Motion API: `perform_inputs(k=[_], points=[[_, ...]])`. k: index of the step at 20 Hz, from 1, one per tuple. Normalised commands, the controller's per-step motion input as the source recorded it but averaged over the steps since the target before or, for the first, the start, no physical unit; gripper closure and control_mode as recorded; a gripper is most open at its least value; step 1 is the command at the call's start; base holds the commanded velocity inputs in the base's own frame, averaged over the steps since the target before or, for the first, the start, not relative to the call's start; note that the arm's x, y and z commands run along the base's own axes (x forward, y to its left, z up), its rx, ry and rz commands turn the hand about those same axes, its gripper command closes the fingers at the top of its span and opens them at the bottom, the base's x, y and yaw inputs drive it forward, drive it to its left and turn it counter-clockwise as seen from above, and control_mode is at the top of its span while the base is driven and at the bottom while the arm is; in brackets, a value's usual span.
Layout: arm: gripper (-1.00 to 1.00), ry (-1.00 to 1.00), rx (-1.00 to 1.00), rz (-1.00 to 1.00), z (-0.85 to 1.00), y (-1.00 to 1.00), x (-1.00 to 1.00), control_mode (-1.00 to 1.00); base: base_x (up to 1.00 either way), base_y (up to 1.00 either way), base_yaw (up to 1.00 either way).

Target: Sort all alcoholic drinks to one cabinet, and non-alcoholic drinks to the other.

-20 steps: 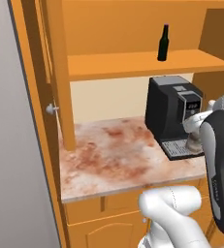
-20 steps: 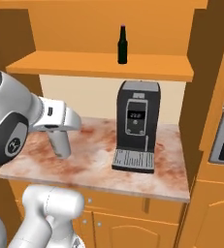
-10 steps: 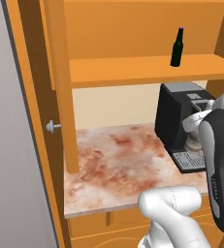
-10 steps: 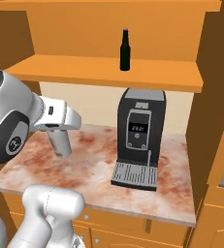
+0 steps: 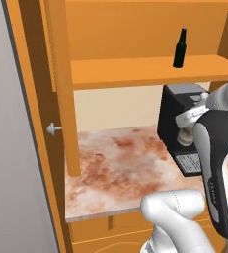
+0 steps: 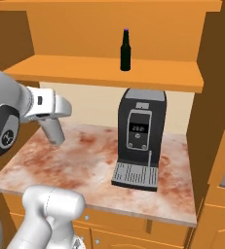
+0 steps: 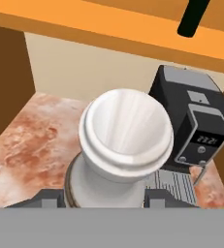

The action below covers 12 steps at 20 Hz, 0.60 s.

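Item 1, far left: cabinet door (image 5: 34, 123), orange wood, standing open against a grey wall, with a small silver knob (image 5: 53, 129) on its outer face.

Item 2: counter (image 6: 75, 160), mottled red-brown stone over orange drawers, in an alcove under the shelf.

Item 3, left of centre in the right base view: gripper (image 6: 56, 137), hanging above the left half of the counter and well apart from the coffee machine. In the hand view the gripper (image 7: 104, 198) has its two dark fingertips (image 7: 48, 198) set on either side of a white-capped bottle (image 7: 125, 133), pinching its pale body just below the cap. The bottle stands upright along the gripper, its ribbed white cap towards the camera. The body is mostly hidden by the cap, so its colour is hard to judge; it may be the pale yellow plastic one.

Item 4: shelf (image 6: 109, 73), orange wood, spanning the alcove above the counter.

Item 5, centre: dark bottle (image 6: 125, 50), slim, long-necked, green-black glass with a purple cap. It stands upright on the shelf, alone, above the coffee machine and slightly to its left. Also seen on the shelf in the left base view (image 5: 180, 48), and its base shows at the top of the hand view (image 7: 193, 17).

Item 6, right of centre: coffee machine (image 6: 139, 141), black and grey, with a small display and a ribbed drip tray, standing on the right part of the counter against the back wall.
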Motion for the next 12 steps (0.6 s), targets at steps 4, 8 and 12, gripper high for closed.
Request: perform_inputs(k=[4,8,12], points=[[1.0,-0.04,-0.03,0.0,0.97,0.26,0.15,-1.0,0.0,0.0,0.0],[1.0,0.0,0.0,0.0,0.89,0.15,0.33,-1.0,0.0,0.0,0.0],[1.0,0.0,0.0,0.0,0.48,0.2,0.77,-1.0,0.0,0.0,0.0]])
